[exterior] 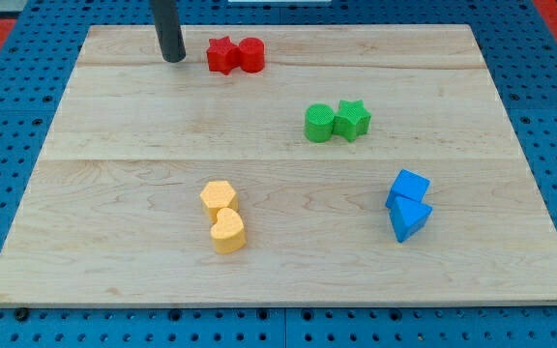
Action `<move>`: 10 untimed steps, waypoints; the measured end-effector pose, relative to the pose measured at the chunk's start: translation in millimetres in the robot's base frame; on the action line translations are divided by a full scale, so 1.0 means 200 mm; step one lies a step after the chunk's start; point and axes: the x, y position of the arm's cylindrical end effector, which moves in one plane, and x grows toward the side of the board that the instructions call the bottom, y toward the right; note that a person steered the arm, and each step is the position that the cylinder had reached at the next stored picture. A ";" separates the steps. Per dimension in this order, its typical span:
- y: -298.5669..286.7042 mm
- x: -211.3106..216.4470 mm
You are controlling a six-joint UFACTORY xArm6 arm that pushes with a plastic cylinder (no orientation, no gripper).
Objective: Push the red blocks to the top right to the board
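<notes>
Two red blocks touch each other near the view's top, left of centre: a red star (pixel 221 56) and a red cylinder (pixel 251 54) on its right. My tip (pixel 173 58) stands on the wooden board (pixel 143 193) just to the left of the red star, a short gap apart from it. The rod rises out of the view's top edge.
A green cylinder (pixel 319 123) and a green star (pixel 352 119) sit together right of centre. A blue cube (pixel 410 187) and a blue triangle (pixel 410 218) lie at the right. A yellow hexagon (pixel 219 197) and a yellow heart (pixel 227 231) lie at the lower middle.
</notes>
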 end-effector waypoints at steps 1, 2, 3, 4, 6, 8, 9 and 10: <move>0.07 0.00; 0.28 0.00; 0.58 0.00; 0.79 0.00; 1.15 -0.01; 1.28 0.03; 1.21 0.09; 1.21 0.09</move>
